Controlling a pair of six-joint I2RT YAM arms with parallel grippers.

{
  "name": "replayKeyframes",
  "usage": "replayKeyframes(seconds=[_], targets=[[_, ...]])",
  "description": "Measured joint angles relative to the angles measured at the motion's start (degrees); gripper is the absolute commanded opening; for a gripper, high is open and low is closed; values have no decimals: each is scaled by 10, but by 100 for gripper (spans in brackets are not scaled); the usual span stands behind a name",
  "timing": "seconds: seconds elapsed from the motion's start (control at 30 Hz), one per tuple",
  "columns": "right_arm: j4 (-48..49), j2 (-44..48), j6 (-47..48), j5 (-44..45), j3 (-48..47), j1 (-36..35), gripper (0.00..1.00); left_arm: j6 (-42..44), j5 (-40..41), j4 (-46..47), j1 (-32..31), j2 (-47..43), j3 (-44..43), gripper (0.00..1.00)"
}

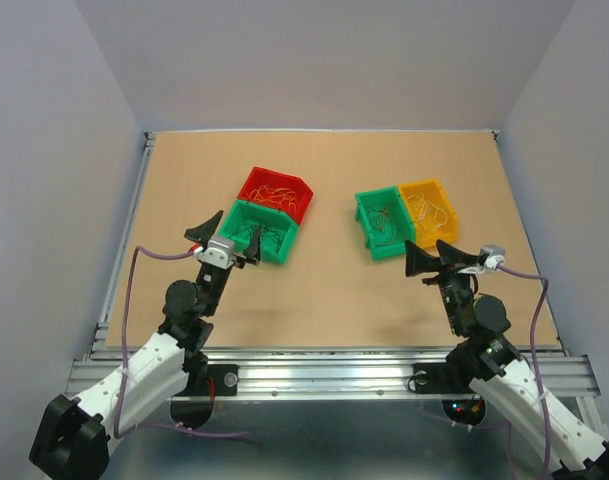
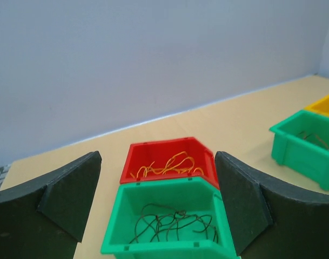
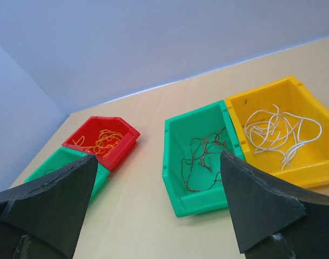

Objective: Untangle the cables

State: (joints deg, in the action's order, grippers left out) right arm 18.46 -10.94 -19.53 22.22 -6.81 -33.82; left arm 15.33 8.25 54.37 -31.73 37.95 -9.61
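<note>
Tan counter (image 1: 334, 290), grey walls (image 1: 334, 60). My left claw (image 1: 229, 240) and right claw (image 1: 434, 255) both gape wide, empty. The cables (image 2: 172, 224) look feather-light and floppy; I'd pinch a raised loop.

I see my right gripper (image 3: 158, 157) spread wide, fingers (image 3: 261, 205) at 5 and 7 o'clock. At 12, a green bin (image 3: 202, 202) holds dark cables (image 3: 205, 156). Touching it at 2, a yellow bin (image 3: 250, 102) holds whitish cables (image 3: 277, 132). At 10, a red bin (image 3: 123, 149) holds orange cables (image 3: 102, 141).
</note>
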Motion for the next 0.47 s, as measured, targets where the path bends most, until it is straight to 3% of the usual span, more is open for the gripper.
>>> replayKeyframes(seconds=[0.47], targets=[[-16,-35,-2,14,0,0,100,-7,-52,63,0,-3,14,99]])
